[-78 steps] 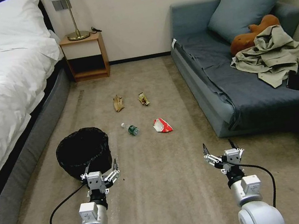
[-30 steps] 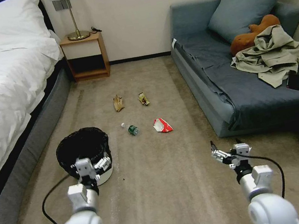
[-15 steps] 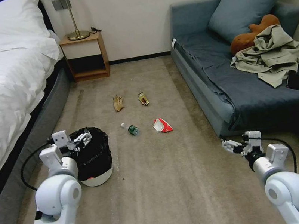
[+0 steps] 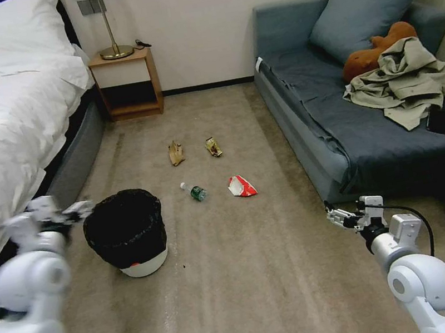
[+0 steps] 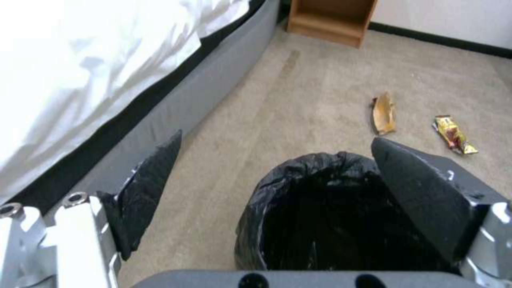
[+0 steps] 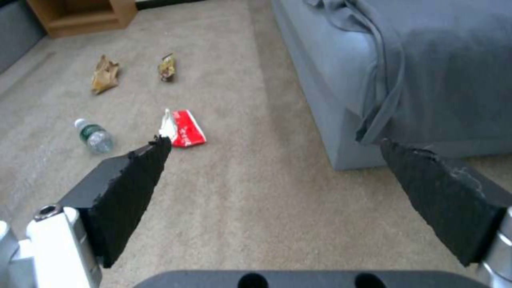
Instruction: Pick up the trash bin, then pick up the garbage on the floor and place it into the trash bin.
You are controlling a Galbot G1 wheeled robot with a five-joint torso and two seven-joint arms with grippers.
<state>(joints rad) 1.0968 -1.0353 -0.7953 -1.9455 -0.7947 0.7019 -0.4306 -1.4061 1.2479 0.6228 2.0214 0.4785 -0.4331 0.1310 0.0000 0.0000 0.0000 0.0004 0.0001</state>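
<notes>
The left pincer point(image 4: 74, 208) hangs spread wide beside the trash bin point(image 4: 126, 232), seemingly lining up on its rim, while the right pincer point(image 4: 338, 217), also spread, waits near the sofa point(image 4: 308, 136).

My right gripper point(image 6: 272, 156) hangs above the beige carpet point(image 6: 256, 208) with its two black wedge-shaped fingers point(image 6: 128, 192) spread wide and nothing between them. Just past one fingertip lies a crushed red-and-white packet point(image 6: 184, 130), and near it a small clear plastic bottle with a green label point(image 6: 95, 136) on its side. Farther off sit a crumpled brown paper bag point(image 6: 104, 74) and a gold-yellow snack wrapper point(image 6: 167, 68). A grey-blue sofa point(image 6: 331, 92) edges the carpet, and a wooden nightstand point(image 6: 80, 14) stands far off.
</notes>
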